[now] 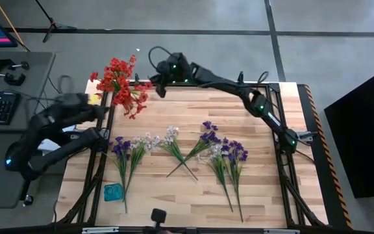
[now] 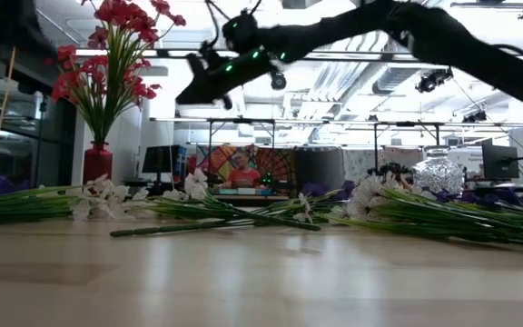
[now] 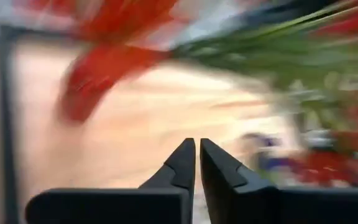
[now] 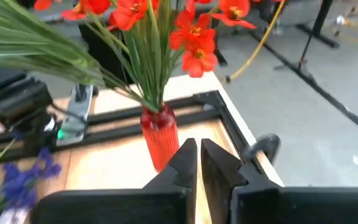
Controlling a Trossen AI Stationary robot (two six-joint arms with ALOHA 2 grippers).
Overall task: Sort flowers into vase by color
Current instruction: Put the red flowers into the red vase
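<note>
Several purple and white flower sprigs (image 1: 174,151) lie loose across the middle of my wooden table (image 1: 174,195), while the red blossoms (image 1: 121,83) stand bunched in a red vase (image 4: 160,137) at the far left corner. I see the right gripper (image 4: 197,152) pinched shut on nothing, hanging in the air just beside that vase. The left gripper (image 3: 197,152) sits at the table's left edge near the red blooms, its fingers also pressed together and empty.
</note>
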